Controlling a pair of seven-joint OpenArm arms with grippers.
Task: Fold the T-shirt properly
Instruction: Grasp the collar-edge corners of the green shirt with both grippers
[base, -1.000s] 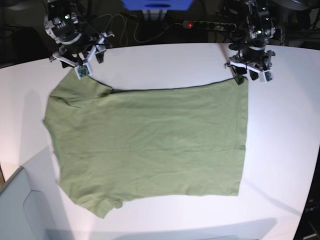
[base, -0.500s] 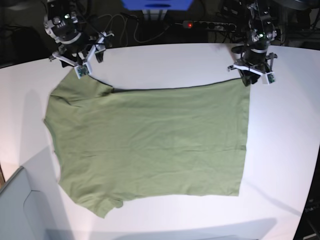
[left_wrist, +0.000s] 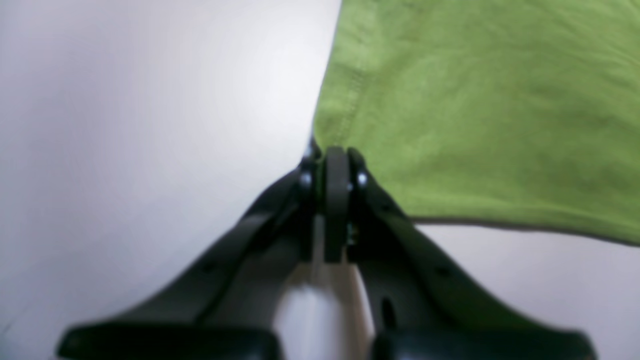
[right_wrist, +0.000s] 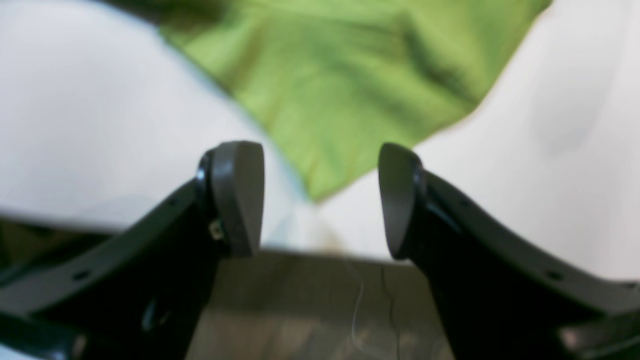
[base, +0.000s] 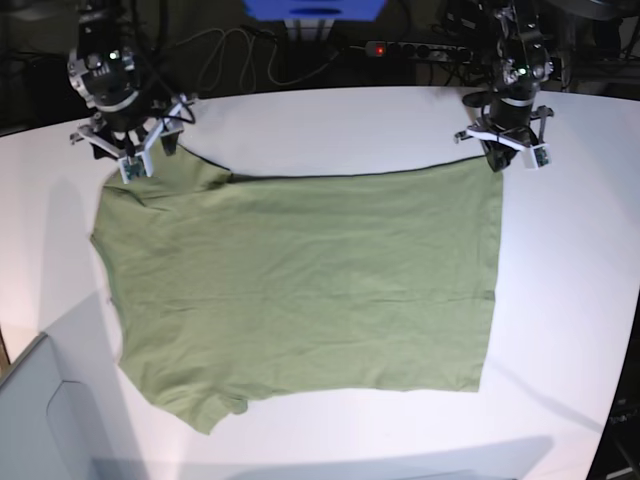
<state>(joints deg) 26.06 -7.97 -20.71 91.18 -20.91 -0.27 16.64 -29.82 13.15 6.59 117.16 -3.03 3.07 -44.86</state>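
The olive-green T-shirt (base: 300, 280) lies flat on the white table (base: 330, 125), collar side at the left and hem at the right. My left gripper (base: 497, 158) is at the hem's far right corner. In the left wrist view its jaws (left_wrist: 336, 161) are pressed together right at the corner of the T-shirt (left_wrist: 475, 100). My right gripper (base: 128, 165) hovers at the far left sleeve. It stands open (right_wrist: 320, 197), with the tip of the T-shirt's sleeve (right_wrist: 340, 90) lying just beyond the gap and nothing between its fingers.
A power strip (base: 420, 48) and cables lie behind the table's far edge, beside a blue object (base: 315, 10). A grey bin corner (base: 40, 420) sits at the near left. The right wrist view shows the table edge and floor under the fingers.
My left gripper has closed at the hem corner. My right arm has moved left and slightly nearer, over the sleeve, staying open.
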